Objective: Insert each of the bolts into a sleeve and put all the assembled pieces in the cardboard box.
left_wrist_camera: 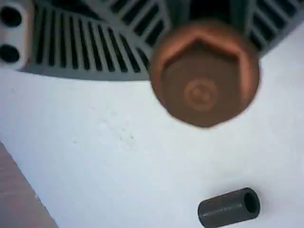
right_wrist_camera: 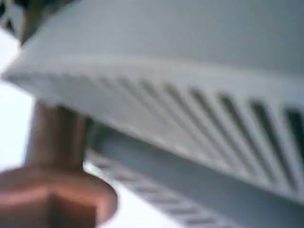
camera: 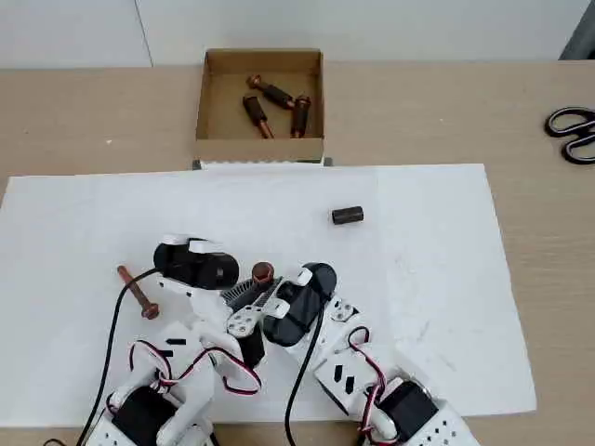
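Our left hand [camera: 244, 295] and right hand [camera: 284, 297] come together low over the white sheet [camera: 428, 307], with one bolt [camera: 262, 272] standing head-up between them. We cannot tell whether either hand is pressed together on it or spread, because ribbed grey plastic crowds around it in both wrist views. We judge the bolt is kept upright so its shank can be fed into a sleeve. The sleeve [camera: 347, 216] lies on its side well apart, toward the cardboard box [camera: 203, 93]. A second bolt [camera: 138, 291] lies flat near the left arm. Three assembled pieces [camera: 276, 95] already rest in the box, which sits on the worktop [camera: 74, 111] at the sheet's far edge, probably for a short carry. Scissors [camera: 572, 133] lie far off to the right.
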